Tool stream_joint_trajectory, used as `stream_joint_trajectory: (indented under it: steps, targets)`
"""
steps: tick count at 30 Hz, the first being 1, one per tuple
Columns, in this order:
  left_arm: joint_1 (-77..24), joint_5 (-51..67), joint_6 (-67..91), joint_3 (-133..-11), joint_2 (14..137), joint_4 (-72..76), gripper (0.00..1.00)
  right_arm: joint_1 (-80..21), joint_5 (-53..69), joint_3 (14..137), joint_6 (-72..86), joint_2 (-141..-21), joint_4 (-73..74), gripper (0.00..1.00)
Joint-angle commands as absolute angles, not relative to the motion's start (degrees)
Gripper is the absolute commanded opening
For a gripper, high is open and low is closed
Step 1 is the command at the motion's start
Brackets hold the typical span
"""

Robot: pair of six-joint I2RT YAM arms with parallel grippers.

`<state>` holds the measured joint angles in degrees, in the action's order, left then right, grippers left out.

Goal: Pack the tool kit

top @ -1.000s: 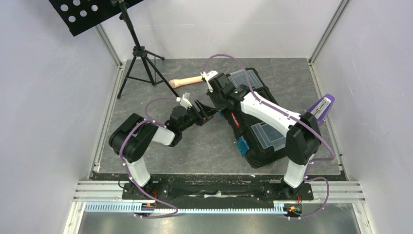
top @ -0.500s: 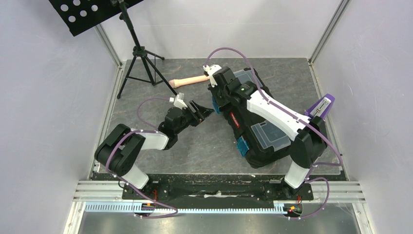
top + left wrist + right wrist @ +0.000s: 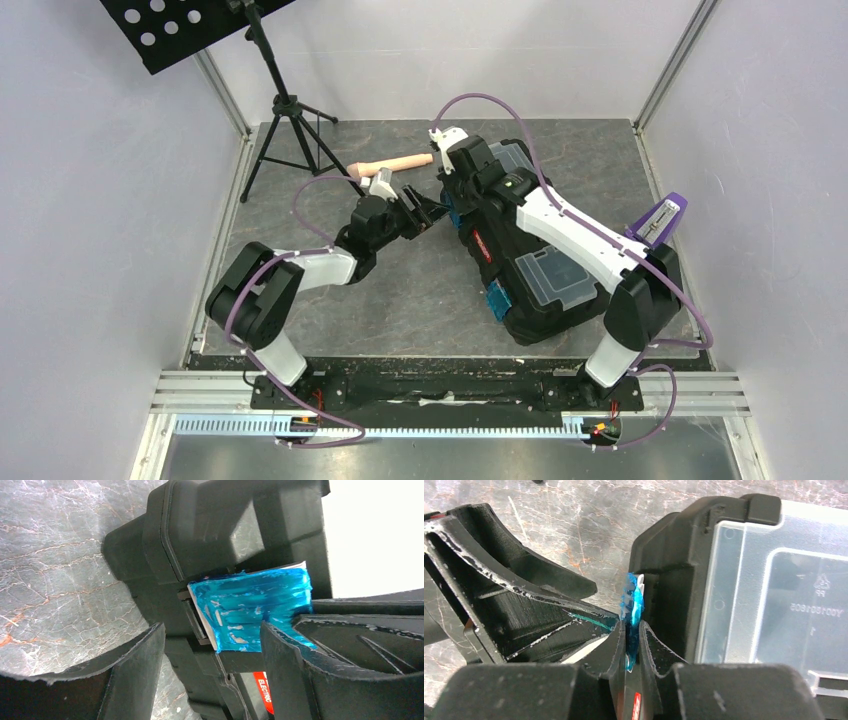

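Observation:
The tool kit is a large black toolbox (image 3: 535, 262) lying at an angle right of centre, with clear-lidded compartments (image 3: 784, 590) and a red label. My right gripper (image 3: 631, 630) is shut on the far blue latch (image 3: 631, 602) at the box's far left corner (image 3: 450, 205). My left gripper (image 3: 211, 630) is open and faces the same blue latch (image 3: 250, 607) from the left, with the latch's lower edge between its fingertips. In the top view the left gripper (image 3: 428, 210) sits right beside the right gripper (image 3: 452, 192). A second blue latch (image 3: 497, 300) shows on the near side.
A beige cylindrical handle (image 3: 400, 163) lies just behind the left gripper. A purple stapler-like object (image 3: 660, 218) rests at the right edge. A black tripod stand (image 3: 290, 130) occupies the far left corner. Walls close in on three sides.
My left gripper drew back a little, then swung up and right to the far latch. The right wrist shifted slightly farther back, still shut on the latch.

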<state>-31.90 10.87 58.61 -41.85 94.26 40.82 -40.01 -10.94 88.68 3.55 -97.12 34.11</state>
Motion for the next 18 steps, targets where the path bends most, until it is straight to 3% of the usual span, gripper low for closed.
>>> stream_joint_trajectory:
  steps: [1,5,9,18]
  targets:
    - [-31.99,11.21,55.99,-45.44,96.97,39.05,0.76,-39.37,-13.87,86.62,2.45,-95.02,32.83,0.16]
    - [-32.0,11.57,56.12,-46.23,97.67,38.42,0.76,-39.37,-13.7,86.48,2.18,-93.95,32.12,0.31]
    - [-32.08,11.75,56.16,-46.06,97.43,38.23,0.76,-39.33,-13.25,86.49,1.12,-91.08,30.43,0.39]
    - [-32.08,11.6,56.25,-45.53,96.91,37.93,0.76,-39.37,-13.54,84.72,-1.97,-86.1,27.12,0.38]
